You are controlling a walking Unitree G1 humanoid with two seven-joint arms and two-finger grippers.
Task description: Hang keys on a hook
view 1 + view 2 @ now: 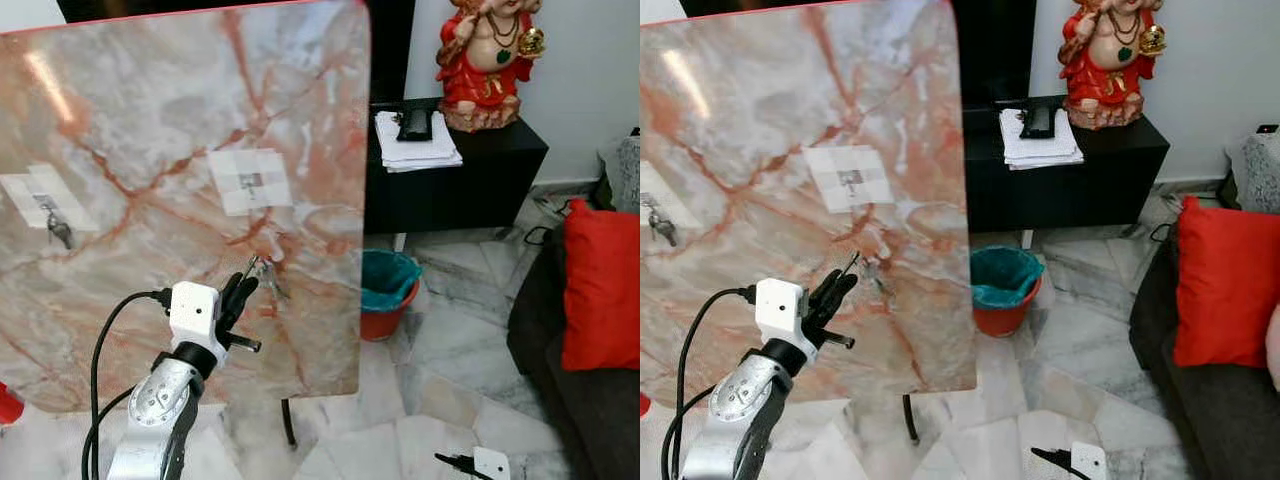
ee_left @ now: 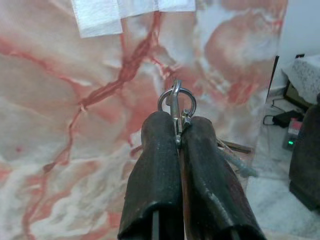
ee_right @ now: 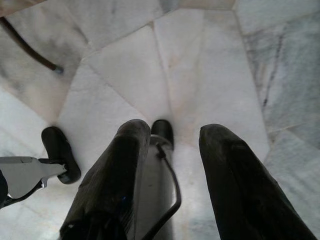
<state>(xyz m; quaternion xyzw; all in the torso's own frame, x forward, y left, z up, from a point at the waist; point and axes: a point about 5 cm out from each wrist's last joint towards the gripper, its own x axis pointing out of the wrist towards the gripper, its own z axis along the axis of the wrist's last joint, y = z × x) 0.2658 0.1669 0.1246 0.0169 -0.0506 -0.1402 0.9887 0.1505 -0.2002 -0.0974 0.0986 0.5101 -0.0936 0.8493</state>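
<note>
An upright pink-veined marble board point(image 1: 150, 120) carries two white tape patches. The middle patch holds a small metal hook point(image 1: 250, 181). The patch at the far left holds another hook point(image 1: 55, 222) with something small and dark hanging from it. My left gripper point(image 1: 240, 290) is raised in front of the board, below and slightly left of the middle hook. It is shut on a bunch of keys point(image 1: 264, 272). In the left wrist view the key ring point(image 2: 176, 102) sticks out past the fingertips point(image 2: 160, 130). My right gripper point(image 3: 172, 135) hangs open over the floor.
A black cabinet point(image 1: 500, 170) right of the board bears papers and a red statue point(image 1: 490, 60). A red bucket with a teal liner point(image 1: 388, 292) stands on the marble floor beside the board's edge. A dark sofa with a red cushion point(image 1: 600, 285) is at the right.
</note>
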